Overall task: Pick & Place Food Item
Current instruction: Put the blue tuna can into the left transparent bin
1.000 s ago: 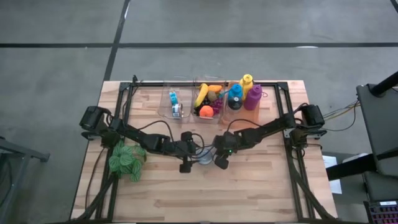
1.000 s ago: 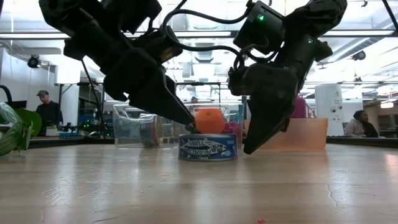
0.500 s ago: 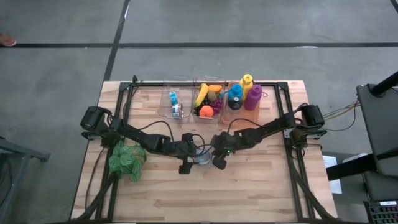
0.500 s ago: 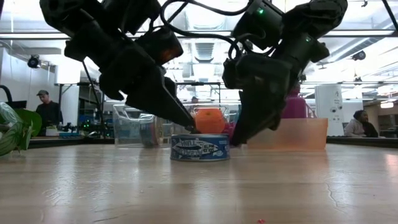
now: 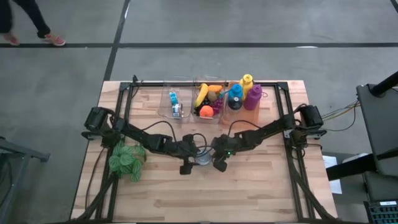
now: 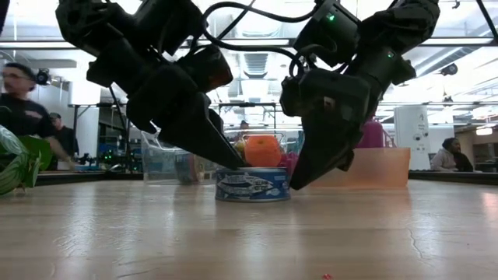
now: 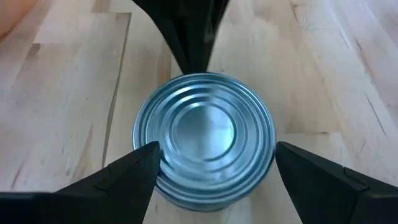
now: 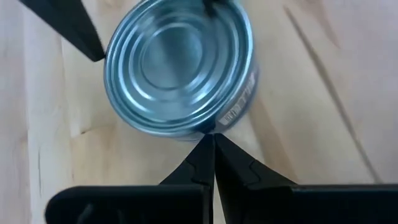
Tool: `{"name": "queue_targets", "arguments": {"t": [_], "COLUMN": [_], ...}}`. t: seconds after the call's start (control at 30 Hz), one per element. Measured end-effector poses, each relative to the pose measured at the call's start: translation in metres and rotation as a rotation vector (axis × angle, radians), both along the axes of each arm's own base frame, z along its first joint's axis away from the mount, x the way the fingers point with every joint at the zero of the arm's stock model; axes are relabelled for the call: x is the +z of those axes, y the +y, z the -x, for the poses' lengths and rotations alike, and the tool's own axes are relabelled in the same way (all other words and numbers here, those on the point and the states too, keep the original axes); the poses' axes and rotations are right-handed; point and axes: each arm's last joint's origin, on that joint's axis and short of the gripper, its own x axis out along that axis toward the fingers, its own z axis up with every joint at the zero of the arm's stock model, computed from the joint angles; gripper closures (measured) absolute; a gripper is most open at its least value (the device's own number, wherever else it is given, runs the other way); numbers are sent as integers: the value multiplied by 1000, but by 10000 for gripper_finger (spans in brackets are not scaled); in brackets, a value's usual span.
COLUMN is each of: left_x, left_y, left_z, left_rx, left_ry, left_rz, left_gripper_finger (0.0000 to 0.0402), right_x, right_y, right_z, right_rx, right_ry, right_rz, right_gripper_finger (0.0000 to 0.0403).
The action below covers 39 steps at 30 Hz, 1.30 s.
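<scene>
Mid-table, flat can [image 6: 252, 184] lid up, left claw [image 7: 211, 165] straddling it

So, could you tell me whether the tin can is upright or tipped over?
Upright: the tin can sits flat on the table, its round lid facing up, between the left gripper fingers.

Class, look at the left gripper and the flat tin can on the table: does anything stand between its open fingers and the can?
Nothing visible does. The left gripper straddles the can, one finger at each side. The shut right gripper touches the can's far side.
</scene>
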Motion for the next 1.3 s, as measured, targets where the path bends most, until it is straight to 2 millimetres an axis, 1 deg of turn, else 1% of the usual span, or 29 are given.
{"name": "queue_targets", "arguments": {"t": [0.2,0.57,0.93,1.07,1.17,1.3], "left_x": [-1,-1,-2,0,7,27], "left_y": [0,0,0,1,2,4], "left_z": [1,1,2,2,4,8], "left_rx": [2,2,3,-16,-21,18], "left_ry": [9,14,19,9,4,-44], "left_rz": [0,0,-2,-29,-71,-101], "left_gripper_finger": [80,80,80,80,80,80], "right_x": [-12,-10,-5,3,12,31], "right_y": [3,3,3,2,0,1], "right_z": [-7,-7,-11,-7,-5,-3], "right_rx": [33,30,58,47,38,61], "right_ry": [-27,-49,-110,-82,-96,-167], "right_rz": [-35,-12,7,22,39,53], "right_gripper_finger": [395,395,395,395,395,395]}}
